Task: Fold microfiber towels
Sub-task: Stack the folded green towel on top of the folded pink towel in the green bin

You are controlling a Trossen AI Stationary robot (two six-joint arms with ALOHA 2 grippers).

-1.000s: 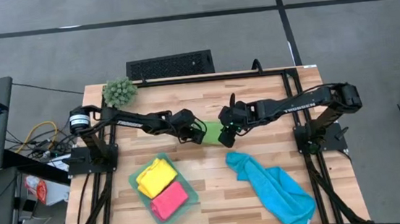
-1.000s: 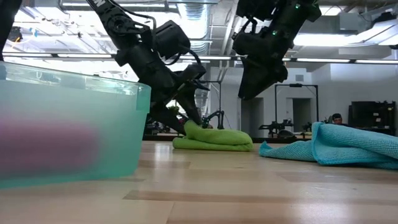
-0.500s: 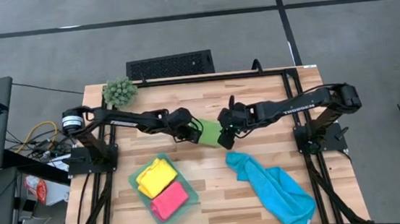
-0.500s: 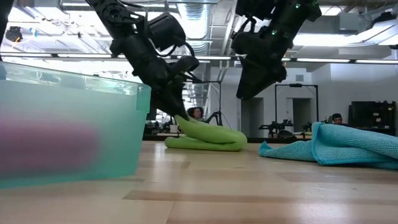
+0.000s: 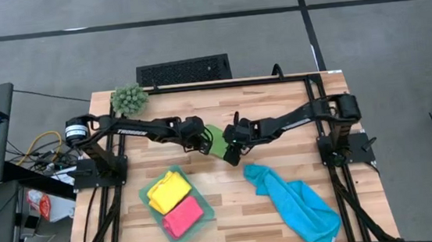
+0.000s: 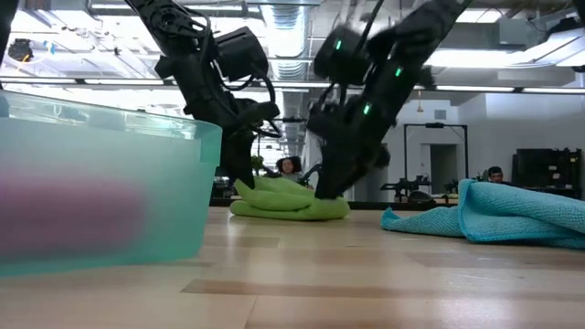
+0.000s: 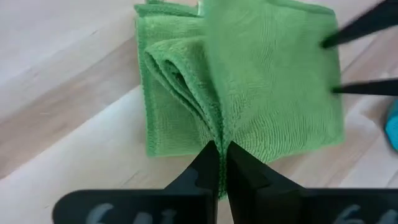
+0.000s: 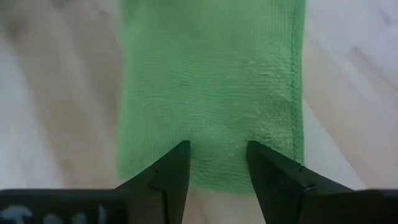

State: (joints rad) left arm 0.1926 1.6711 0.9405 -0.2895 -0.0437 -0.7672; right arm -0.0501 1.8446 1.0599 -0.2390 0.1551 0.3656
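The green towel [image 5: 216, 140] lies folded in the middle of the wooden table [image 5: 277, 100], between the two arms. The left gripper [image 7: 219, 163] is down at one edge of it, and its two fingers are pressed tight together on a raised fold of the green cloth, pinching it. The right gripper [image 8: 217, 163] is low over the other side of the same towel, with its fingers spread apart and the green cloth lying under the gap between them. From the table-level camera the green towel looks like a soft lump on the wood, with one arm reaching down at each side of it. The blue towel [image 5: 295, 203] lies crumpled on the right part of the table, near the front edge, apart from the green one. The yellow towel [image 5: 169, 190] and the pink towel [image 5: 183, 215] sit folded one behind the other inside the pale teal tray [image 5: 148, 196] on the left part of the table. A spiky green plant ball [image 5: 129, 99] sits at the back left corner, well away from the towels
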